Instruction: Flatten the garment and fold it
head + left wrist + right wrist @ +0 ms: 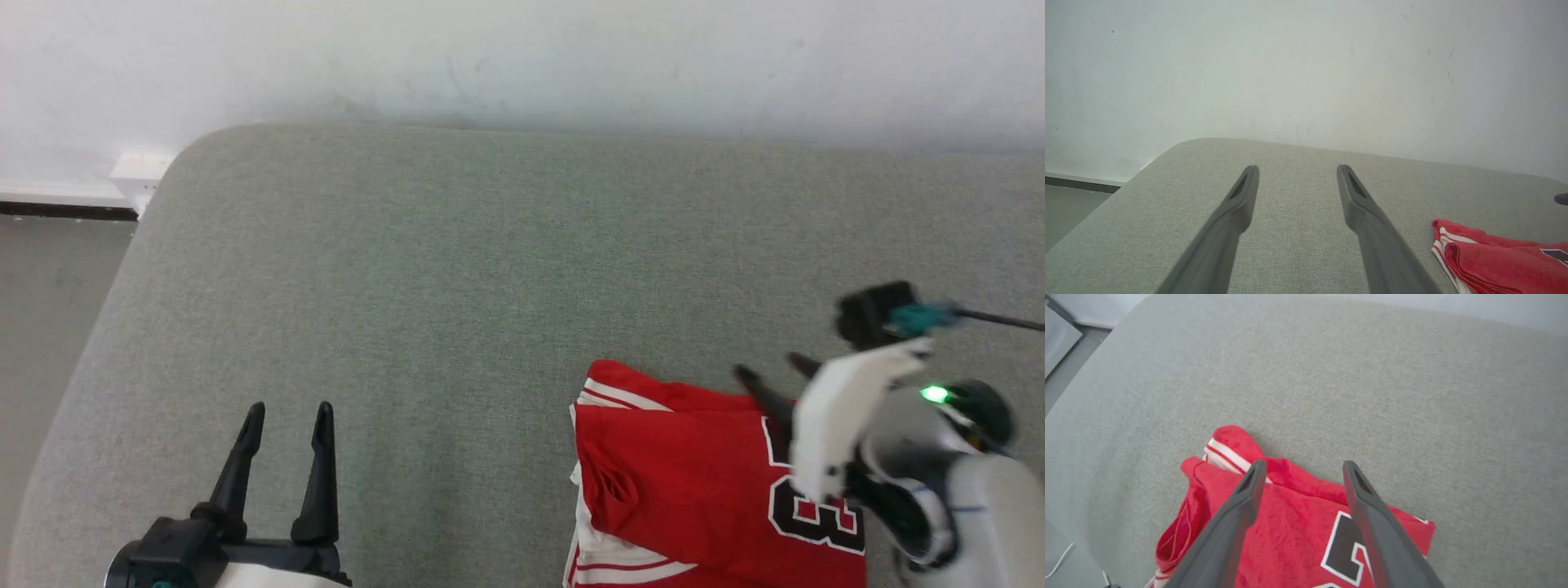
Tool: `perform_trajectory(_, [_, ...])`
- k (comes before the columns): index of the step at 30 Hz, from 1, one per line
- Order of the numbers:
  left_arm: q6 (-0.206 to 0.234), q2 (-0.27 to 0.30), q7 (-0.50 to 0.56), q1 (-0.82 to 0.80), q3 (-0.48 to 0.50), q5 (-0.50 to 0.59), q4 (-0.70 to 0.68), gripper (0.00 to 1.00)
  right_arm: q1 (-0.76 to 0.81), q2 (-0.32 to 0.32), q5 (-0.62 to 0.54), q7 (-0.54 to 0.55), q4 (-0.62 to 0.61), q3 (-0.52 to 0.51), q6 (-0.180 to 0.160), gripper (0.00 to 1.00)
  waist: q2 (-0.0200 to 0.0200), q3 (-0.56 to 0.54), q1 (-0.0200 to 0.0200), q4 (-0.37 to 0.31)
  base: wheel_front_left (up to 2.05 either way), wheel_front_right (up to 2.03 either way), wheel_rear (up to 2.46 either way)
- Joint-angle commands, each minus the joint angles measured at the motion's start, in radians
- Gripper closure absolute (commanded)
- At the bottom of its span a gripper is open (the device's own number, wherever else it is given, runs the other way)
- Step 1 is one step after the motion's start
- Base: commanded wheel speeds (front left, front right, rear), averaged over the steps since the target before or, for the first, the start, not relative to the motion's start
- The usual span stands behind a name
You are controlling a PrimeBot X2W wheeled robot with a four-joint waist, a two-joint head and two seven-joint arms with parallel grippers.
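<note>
My right gripper (767,364), fingers apart, hovers directly over the folded red garment (686,482) at the grey surface's (457,269) near-right edge — my left gripper (291,406), fingers also apart, sits well apart from it, toward the near-left corner.

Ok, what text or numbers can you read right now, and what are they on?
"3": black digit, white-outlined, on the red jersey.
Digit beside it: half hidden, cannot be read.
No other text to read.
</note>
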Motion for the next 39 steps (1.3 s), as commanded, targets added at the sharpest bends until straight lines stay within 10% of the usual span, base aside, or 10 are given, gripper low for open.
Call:
perform_trajectory(1, [0.001,0.003,-0.005,0.002,0.005,0.004,-0.008,0.0,0.04,-0.013,-0.024,-0.021,-0.037,-0.04,-0.001,0.0,0.0,0.016,0.0,-0.019,0.0,0.0,0.0])
perform_trajectory(8, [0.002,0.013,-0.005,-0.008,0.014,0.017,-0.028,0.0,0.219,-0.002,-0.063,-0.081,-0.115,-0.213,-0.001,0.0,0.0,0.049,0.0,-0.045,0.0,0.0,0.0])
perform_trajectory(24, [-0.008,0.04,-0.005,-0.037,0.015,0.014,-0.026,0.0,0.252,0.051,-0.058,-0.062,0.082,-0.237,-0.001,0.0,0.0,0.096,0.0,-0.014,0.0,0.0,0.0])
perform_trajectory(25, [-0.008,0.041,-0.005,-0.038,0.014,0.014,-0.024,0.0,0.252,0.052,-0.056,-0.049,0.095,-0.235,-0.001,0.23,0.0,0.097,0.0,-0.012,0.0,0.0,0.0])
perform_trajectory(27, [-0.008,0.042,-0.005,-0.041,0.01,0.013,-0.021,0.0,0.247,0.053,-0.057,-0.043,0.109,-0.237,-0.001,1.0,0.0,0.097,0.0,-0.008,0.0,0.0,0.0])
perform_trajectory(39, [-0.003,0.033,-0.005,-0.042,-0.024,0.02,-0.01,0.0,0.173,0.034,-0.098,-0.09,0.054,-0.183,-0.001,1.0,0.0,0.053,0.0,-0.057,0.0,0.0,0.0])
